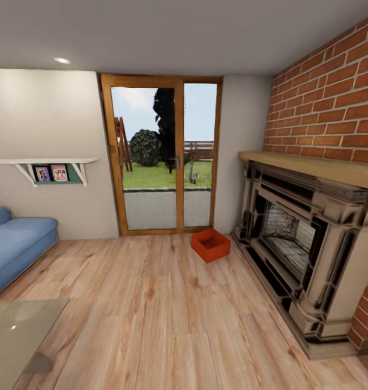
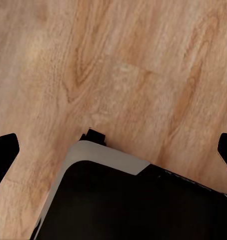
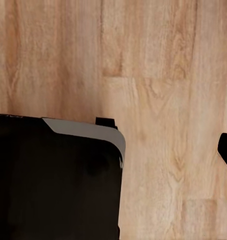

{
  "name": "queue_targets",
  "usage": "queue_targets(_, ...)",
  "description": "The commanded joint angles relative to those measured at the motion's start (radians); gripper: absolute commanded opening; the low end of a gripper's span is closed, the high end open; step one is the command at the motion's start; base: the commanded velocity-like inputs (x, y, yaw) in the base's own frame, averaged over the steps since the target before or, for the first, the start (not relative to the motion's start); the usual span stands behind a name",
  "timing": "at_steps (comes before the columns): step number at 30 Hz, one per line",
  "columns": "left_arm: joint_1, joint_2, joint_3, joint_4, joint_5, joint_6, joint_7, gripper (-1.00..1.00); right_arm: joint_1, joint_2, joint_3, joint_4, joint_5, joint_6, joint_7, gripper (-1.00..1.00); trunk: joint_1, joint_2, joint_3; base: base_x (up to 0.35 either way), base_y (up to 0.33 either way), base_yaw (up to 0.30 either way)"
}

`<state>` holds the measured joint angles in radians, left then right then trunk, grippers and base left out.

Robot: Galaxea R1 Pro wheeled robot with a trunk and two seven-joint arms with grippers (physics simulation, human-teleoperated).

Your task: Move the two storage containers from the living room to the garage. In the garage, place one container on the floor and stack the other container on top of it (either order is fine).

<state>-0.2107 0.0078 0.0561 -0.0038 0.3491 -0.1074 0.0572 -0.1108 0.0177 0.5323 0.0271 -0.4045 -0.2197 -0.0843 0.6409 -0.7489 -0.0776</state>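
One orange-red storage container [image 1: 211, 245] sits on the light wood floor [image 1: 151, 303] of the living room, between the glass door and the fireplace, well ahead of me. The garage is out of view. My left gripper [image 2: 113, 150] hangs open over the planks, with a dark fingertip [image 2: 4, 152] at each side of the left wrist view and nothing between them. My right gripper [image 3: 113, 152] also hangs open and empty above the planks, one fingertip [image 3: 226, 150] showing. Both hang beside my black, grey-edged base [image 2: 128, 200].
A beige ornate fireplace [image 1: 308, 238] under a red brick chimney [image 1: 330, 103] lines the right wall. The wood-framed glass door [image 1: 161, 157] is straight ahead. A blue sofa [image 1: 16, 244] and a glass table [image 1: 19, 330] stand at the left.
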Motion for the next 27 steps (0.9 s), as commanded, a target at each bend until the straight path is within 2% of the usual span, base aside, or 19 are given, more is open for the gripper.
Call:
queue_targets(1,-0.001,0.0,0.005,0.001,-0.001,-0.002,0.001,1.0,-0.001,0.001,0.009,0.003,-0.008,-0.005,-0.002,1.0,0.001,-0.001,-0.002,0.323,0.0,0.27)
queue_targets(27,-0.001,0.0,0.005,0.001,-0.001,-0.002,0.001,1.0,-0.001,0.001,0.009,0.003,-0.008,-0.005,-0.002,1.0,0.001,-0.001,-0.002,0.323,0.0,0.271)
